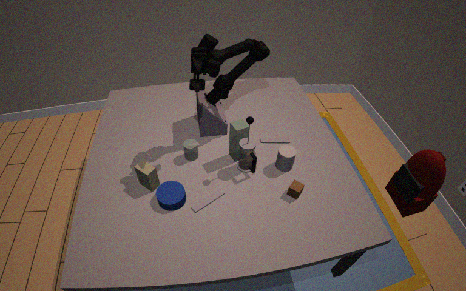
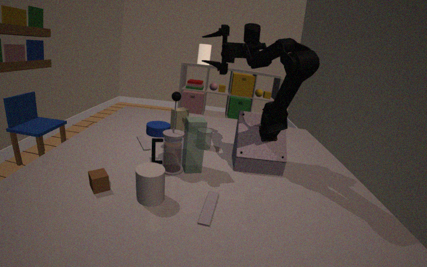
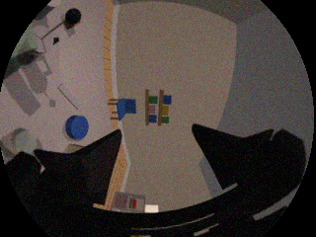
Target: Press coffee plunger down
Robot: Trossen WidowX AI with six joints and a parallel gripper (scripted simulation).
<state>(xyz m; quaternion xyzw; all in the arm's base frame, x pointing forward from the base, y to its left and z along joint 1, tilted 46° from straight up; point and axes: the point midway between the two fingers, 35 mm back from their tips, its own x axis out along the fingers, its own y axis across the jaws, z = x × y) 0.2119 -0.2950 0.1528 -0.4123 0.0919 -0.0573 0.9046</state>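
Note:
The coffee press [image 1: 246,157] [image 2: 172,154] is a glass cylinder with a black handle, upright near the middle of the table [image 1: 240,236]. Its plunger rod stands raised, with the black knob [image 1: 249,120] [image 2: 176,95] [image 3: 73,16] high above the lid. My gripper [image 1: 202,63] [image 2: 205,48] [image 3: 157,130] is open and empty. It hangs high in the air above the back of the table, near the arm's base block [image 1: 211,123] [image 2: 259,152], well away from the press and above the knob's height.
A tall green block [image 1: 238,139] [image 2: 194,146] stands right behind the press. Around it are a white cylinder [image 1: 285,157] [image 2: 150,184], a brown cube [image 1: 295,188] [image 2: 98,179], a blue disc [image 1: 170,194] [image 2: 157,128], a pale green cylinder [image 1: 190,149] and a beige block [image 1: 147,174].

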